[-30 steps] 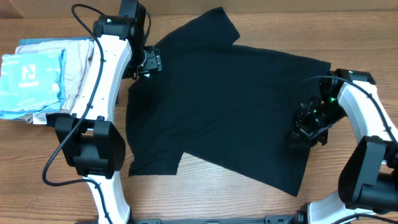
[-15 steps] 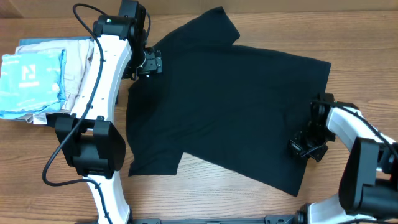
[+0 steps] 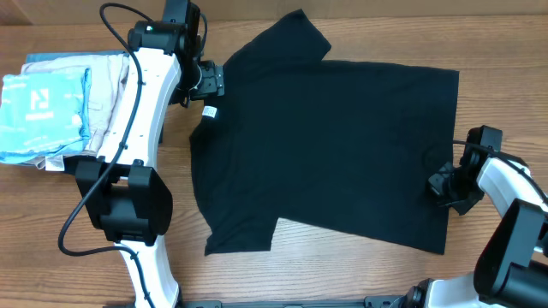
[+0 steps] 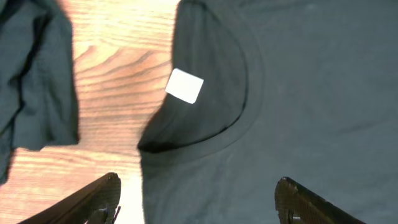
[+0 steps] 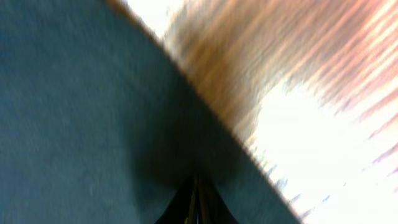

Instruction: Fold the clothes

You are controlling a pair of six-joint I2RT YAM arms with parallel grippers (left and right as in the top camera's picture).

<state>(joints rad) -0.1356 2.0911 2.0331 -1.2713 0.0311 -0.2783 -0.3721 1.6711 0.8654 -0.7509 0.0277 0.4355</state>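
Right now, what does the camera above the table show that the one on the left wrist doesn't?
Only the overhead view shows the whole black T-shirt spread out, the right arm's fingers closed on its edge, and a light blue folded garment and a beige folded garment off to one side. Only the left wrist view shows the collar close up, with the left arm's fingers standing open. Both show the white neck tag and the wooden table.
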